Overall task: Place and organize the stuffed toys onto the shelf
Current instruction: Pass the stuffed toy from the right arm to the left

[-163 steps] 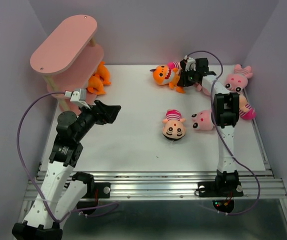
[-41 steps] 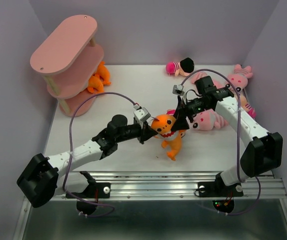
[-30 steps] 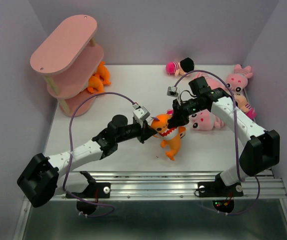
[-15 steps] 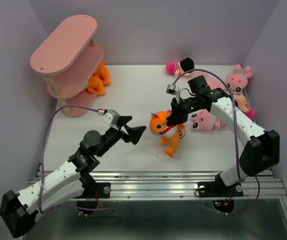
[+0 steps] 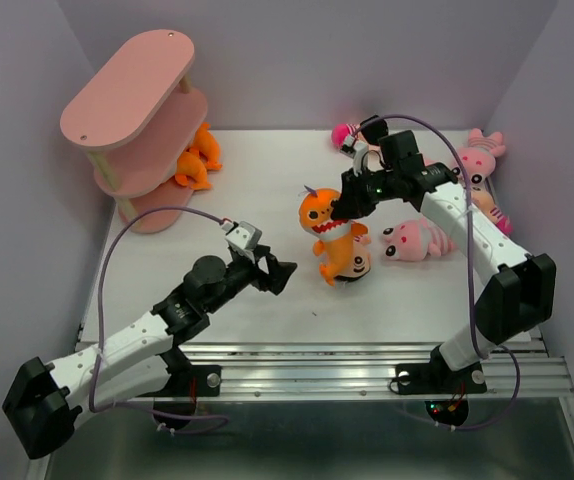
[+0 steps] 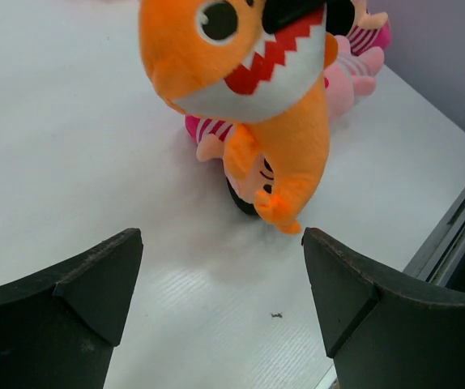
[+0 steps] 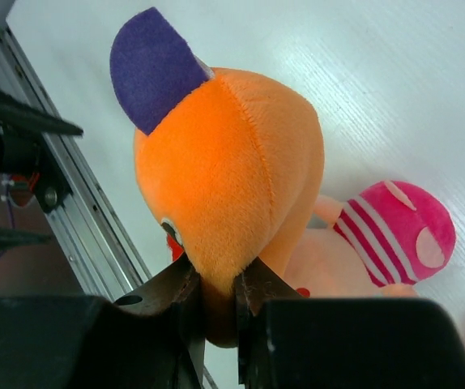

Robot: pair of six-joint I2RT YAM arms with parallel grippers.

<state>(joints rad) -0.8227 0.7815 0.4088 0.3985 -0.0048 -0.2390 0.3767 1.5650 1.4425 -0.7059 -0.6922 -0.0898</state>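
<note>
Over the middle of the tabletop (image 5: 267, 180), the right tool (image 5: 352, 205) was clenched on the head of the orange shark toy (image 5: 332, 240). In the right wrist view its fingers (image 7: 168, 296) pinched a fold of the plush. From that tool the toy hung down with its long axis nearly upright, head up and tail down. Just under the tail lay a peach-faced doll (image 5: 352, 265); I cannot tell whether they touched.

Further out, near and left of the toy, the left tool (image 5: 275, 272) was released. Its jaws stood wide and empty, pointing toward the toy but apart from it.

The shelf (image 5: 127, 90) stood at the far left corner, well apart from the held toy. So the goal lay far and left of the right tool, on the left arm's side. I judge the toy had to travel that way across the tabletop.
</note>
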